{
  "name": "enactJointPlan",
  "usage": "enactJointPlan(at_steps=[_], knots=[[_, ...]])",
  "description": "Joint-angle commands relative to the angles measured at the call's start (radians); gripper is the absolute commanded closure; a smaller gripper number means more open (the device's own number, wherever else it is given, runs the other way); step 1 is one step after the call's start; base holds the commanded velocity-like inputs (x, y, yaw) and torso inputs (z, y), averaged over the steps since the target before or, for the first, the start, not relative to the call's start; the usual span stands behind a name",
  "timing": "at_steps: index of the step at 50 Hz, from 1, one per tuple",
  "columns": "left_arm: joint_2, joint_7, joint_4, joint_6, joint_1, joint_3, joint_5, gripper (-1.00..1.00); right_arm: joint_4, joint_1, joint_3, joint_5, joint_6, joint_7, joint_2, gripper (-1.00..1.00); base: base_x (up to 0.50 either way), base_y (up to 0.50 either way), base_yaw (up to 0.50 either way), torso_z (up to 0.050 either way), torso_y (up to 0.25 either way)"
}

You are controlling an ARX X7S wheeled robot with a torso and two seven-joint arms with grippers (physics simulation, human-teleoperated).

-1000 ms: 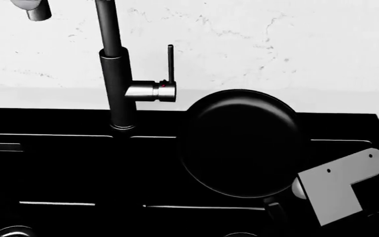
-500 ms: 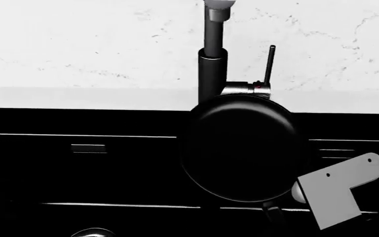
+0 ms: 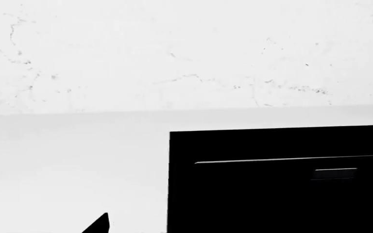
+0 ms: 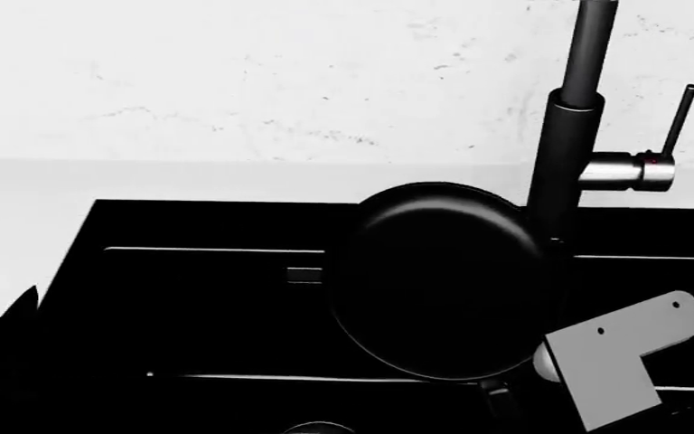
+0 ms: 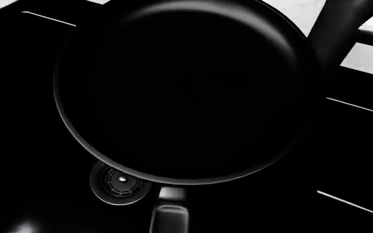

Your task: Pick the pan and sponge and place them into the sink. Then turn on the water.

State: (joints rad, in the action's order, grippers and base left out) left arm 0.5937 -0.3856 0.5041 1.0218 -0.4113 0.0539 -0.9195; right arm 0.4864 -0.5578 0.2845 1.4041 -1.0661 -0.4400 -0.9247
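The round glossy black pan [image 4: 444,280] hangs over the black sink [image 4: 202,307], just in front of the tap. Its thin handle [image 5: 170,216] runs back into my right gripper [image 4: 501,402], which is shut on it beside a white bracket [image 4: 618,357]. The right wrist view is filled by the pan [image 5: 186,92], with a ringed drain [image 5: 118,182] showing below its rim. My left gripper [image 4: 4,334] is a dark shape over the white counter at the sink's left edge. Only one of its fingertips [image 3: 99,225] shows in the left wrist view. The sponge is out of view.
A tall dark faucet [image 4: 564,154] with a steel side lever [image 4: 672,127] stands behind the sink, close to the pan's far right rim. White marbled counter and wall [image 4: 202,90] surround the sink. An overflow slot [image 3: 334,173] sits in the basin wall.
The view has swung left: the faucet has slid from left to right across the frame. The pan keeps its place in my right gripper. My left gripper has come into view at the left.
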Motion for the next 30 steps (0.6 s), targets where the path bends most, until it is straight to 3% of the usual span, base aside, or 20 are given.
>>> enactJointPlan(at_steps=[1,10,30], knots=[[-0.002,-0.003,-0.002,-0.004,-0.001,-0.006,0.001,-1.00,0.008,-0.015,-0.026,-0.025,0.008,0.010,-0.004,1.00,0.00,0.50,0.00,0.000,0.000],[0.000,-0.006,0.000,-0.001,-0.002,-0.004,-0.007,-1.00,0.006,-0.039,-0.008,-0.045,0.017,0.074,0.009,1.00,0.00,0.11,0.00,0.000,0.002],[0.018,0.006,0.000,-0.023,0.031,0.017,-0.011,-1.00,-0.053,-0.215,0.265,-0.301,-0.016,0.411,0.099,1.00,0.00,0.00,0.00,0.000,0.001]])
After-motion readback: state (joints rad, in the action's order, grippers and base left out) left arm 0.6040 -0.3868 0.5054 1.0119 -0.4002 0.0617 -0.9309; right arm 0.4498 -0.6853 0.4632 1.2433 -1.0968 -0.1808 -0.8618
